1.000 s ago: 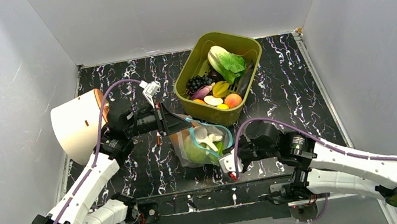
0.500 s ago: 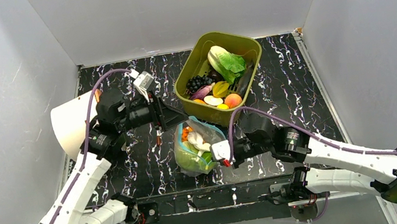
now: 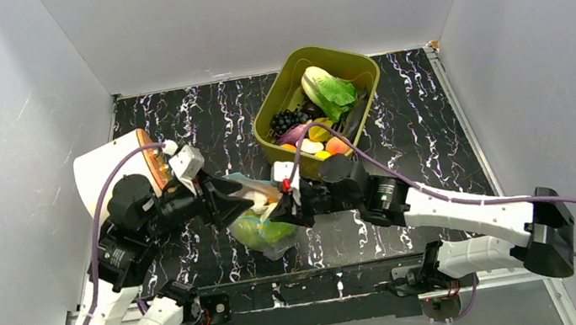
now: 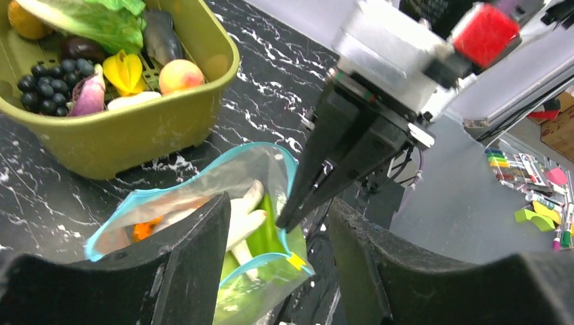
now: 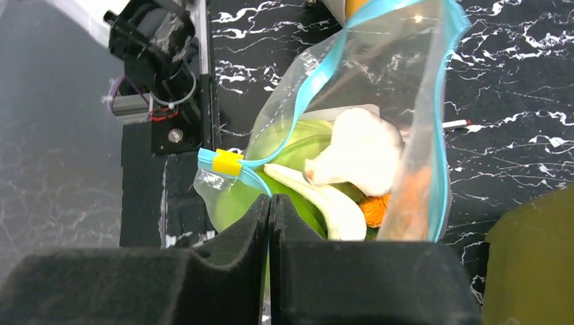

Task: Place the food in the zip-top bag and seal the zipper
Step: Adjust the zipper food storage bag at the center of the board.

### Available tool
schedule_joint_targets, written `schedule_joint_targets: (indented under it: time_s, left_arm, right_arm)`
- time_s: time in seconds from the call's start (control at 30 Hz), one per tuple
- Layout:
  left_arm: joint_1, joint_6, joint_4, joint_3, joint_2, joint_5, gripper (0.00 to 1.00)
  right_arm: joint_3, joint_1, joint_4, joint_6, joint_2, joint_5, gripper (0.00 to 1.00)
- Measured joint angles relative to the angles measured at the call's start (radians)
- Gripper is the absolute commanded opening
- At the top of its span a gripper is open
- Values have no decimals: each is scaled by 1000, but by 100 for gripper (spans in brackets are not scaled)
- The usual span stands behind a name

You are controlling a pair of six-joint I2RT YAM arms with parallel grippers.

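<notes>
The clear zip-top bag (image 3: 263, 221) lies on the black marbled table between both arms, its mouth gaping. Food (image 5: 355, 152) sits inside it: a green cabbage, white pieces and something orange. My right gripper (image 3: 283, 209) is shut on the light-blue zipper (image 5: 318, 74), pinching the rim beside the yellow slider (image 5: 227, 162). My left gripper (image 4: 277, 227) is open, its two black fingers (image 4: 193, 250) standing either side of the bag's slider corner without touching it. More food (image 3: 320, 115) fills the olive tub.
The olive-green tub (image 3: 274, 88) stands behind the bag, close to the right arm's wrist. A white cone-shaped shade (image 3: 102, 167) sits at the left wall. A thin pen (image 5: 455, 124) lies on the table. White walls enclose three sides.
My left gripper opened, let go of the bag's rim and drew back to the near left. My right gripper moved left and farther in, dragging the bag's rim with it.
</notes>
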Motion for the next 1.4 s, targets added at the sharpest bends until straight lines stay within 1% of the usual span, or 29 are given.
schedule_joint_targets:
  time_s: [0.1, 0.17, 0.33, 0.43, 0.53, 0.7, 0.8, 0.9, 1.03, 1.17, 1.2, 1.27, 1.4]
  left_arm:
    - [0, -37, -6, -90, -69, 0, 54]
    - [0, -64, -19, -119, -89, -2, 53]
    - [0, -210, -132, -130, -119, -35, 44]
    - [0, -291, -173, -140, -140, -50, 43]
    - [0, -390, -148, -248, -196, -50, 42]
    - [0, -399, -110, -307, -198, -65, 42]
    - [0, -381, -98, -311, -190, -85, 42]
    - [0, -366, -91, -311, -190, -103, 40]
    - [0, -346, -68, -318, -195, -117, 30]
    - [0, -321, -39, -319, -209, -122, 18]
    - [0, -311, -29, -319, -211, -121, 14]
    - [0, -294, -18, -319, -208, -117, 0]
    - [0, -247, -5, -317, -182, -97, 0]
  right_arm:
    - [39, 3, 35, 77, 72, 34, 0]
    - [40, 4, 55, 121, 90, 56, 0]
    - [40, 4, 121, 232, 92, 107, 0]
    - [38, 4, 140, 259, 92, 128, 0]
    - [38, 4, 156, 286, 92, 135, 0]
    - [38, 4, 157, 296, 92, 135, 0]
    - [38, 4, 161, 303, 92, 135, 0]
    - [38, 4, 165, 311, 92, 135, 0]
    - [38, 4, 174, 314, 92, 133, 0]
    - [38, 4, 180, 315, 92, 130, 0]
    - [38, 4, 181, 315, 92, 130, 0]
    - [38, 4, 184, 315, 92, 131, 0]
    - [38, 3, 183, 315, 92, 130, 0]
